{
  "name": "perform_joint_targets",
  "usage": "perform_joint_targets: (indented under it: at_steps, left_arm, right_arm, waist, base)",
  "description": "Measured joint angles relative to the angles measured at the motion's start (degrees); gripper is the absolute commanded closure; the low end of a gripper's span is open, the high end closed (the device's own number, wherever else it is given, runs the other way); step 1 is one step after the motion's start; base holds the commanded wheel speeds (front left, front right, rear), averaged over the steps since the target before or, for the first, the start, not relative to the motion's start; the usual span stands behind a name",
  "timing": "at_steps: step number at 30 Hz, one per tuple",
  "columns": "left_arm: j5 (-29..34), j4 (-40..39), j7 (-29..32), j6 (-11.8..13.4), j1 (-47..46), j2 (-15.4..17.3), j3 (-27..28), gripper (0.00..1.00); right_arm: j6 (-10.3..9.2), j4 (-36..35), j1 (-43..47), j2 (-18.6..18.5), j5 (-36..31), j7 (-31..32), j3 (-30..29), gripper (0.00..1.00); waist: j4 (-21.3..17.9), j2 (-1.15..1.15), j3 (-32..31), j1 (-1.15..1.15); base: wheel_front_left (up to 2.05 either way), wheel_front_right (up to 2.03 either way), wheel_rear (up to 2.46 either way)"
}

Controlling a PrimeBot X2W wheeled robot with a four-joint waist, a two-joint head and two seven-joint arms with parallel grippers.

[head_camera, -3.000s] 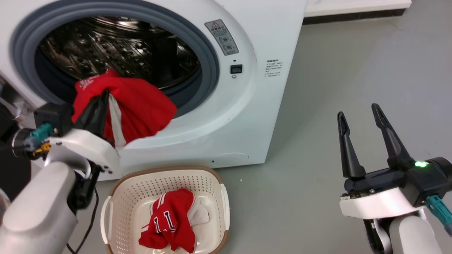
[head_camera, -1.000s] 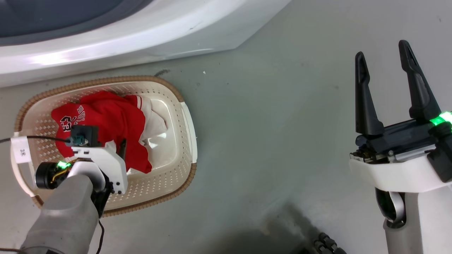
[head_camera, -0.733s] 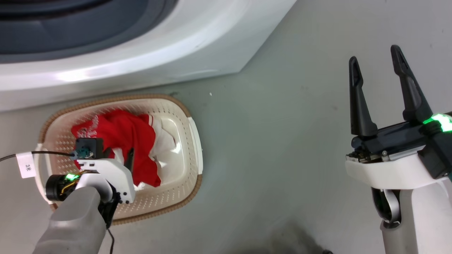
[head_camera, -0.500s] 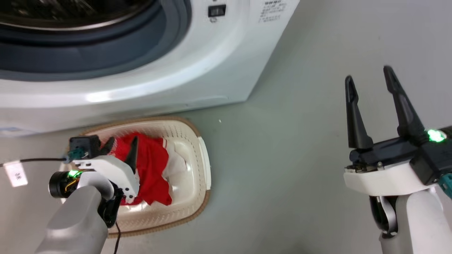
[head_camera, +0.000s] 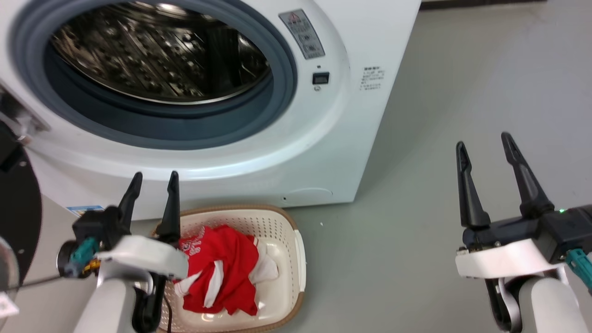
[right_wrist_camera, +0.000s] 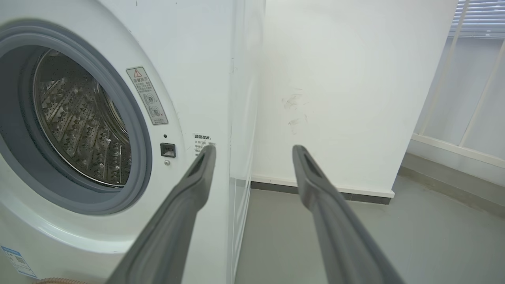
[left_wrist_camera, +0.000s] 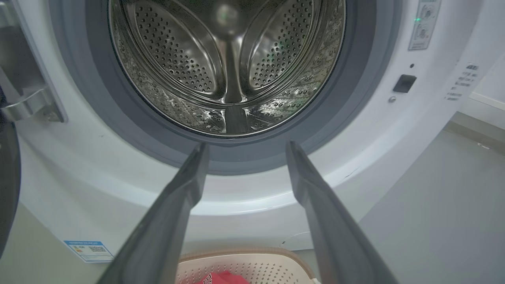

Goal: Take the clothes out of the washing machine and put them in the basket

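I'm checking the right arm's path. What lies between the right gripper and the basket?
Bare grey floor, in the head view: nothing stands between the right gripper and the basket, apart from a tiny pale speck near the basket.

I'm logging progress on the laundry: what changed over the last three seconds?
The left gripper carried the rest of the clothes out of the washing machine into the basket, let go and rose, open. The right gripper stayed open and idle.

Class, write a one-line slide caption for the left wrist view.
Open left gripper faces the washing machine, steel drum empty-looking; red clothes lie in the basket below.
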Motion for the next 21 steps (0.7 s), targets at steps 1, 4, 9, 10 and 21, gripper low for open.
perform_joint_targets:
  at_steps: [1,4,9,10,21]
  left_arm:
    - [1.15,-1.96,0.02,0.03,1.66,-0.68,1.12,0.00]
    - [5.25,-8.38,0.01,0.71,6.71,-3.16,3.99,0.00]
    - [11.81,-18.01,0.01,1.51,13.52,-7.47,8.12,0.00]
    - [12.89,-19.36,0.01,1.48,14.67,-8.17,8.72,0.00]
    - [18.52,-21.90,0.01,-0.33,20.98,-11.20,11.18,0.00]
  right_arm:
    - [0.00,0.25,0.52,0.01,-0.01,0.01,-0.12,0.00]
    - [0.00,0.77,2.19,0.00,-0.08,0.01,-0.76,0.00]
    - [0.00,1.54,4.81,0.00,-0.16,0.01,-1.02,0.00]
    - [0.00,1.79,5.22,0.03,-0.16,0.01,-1.14,0.00]
    - [0.00,2.67,8.37,0.00,0.65,0.01,-1.78,0.00]
  waist:
    - [0.34,0.00,-0.80,0.00]
    - [1.15,0.00,-3.13,0.00]
    - [1.94,0.00,-6.17,0.00]
    - [2.02,0.00,-6.64,0.00]
    - [1.39,0.00,-9.35,0.00]
  base:
    - [0.00,0.00,0.00]
    - [0.00,0.00,0.00]
    - [0.00,0.00,0.00]
    - [0.00,0.00,0.00]
    - [0.00,0.00,0.00]
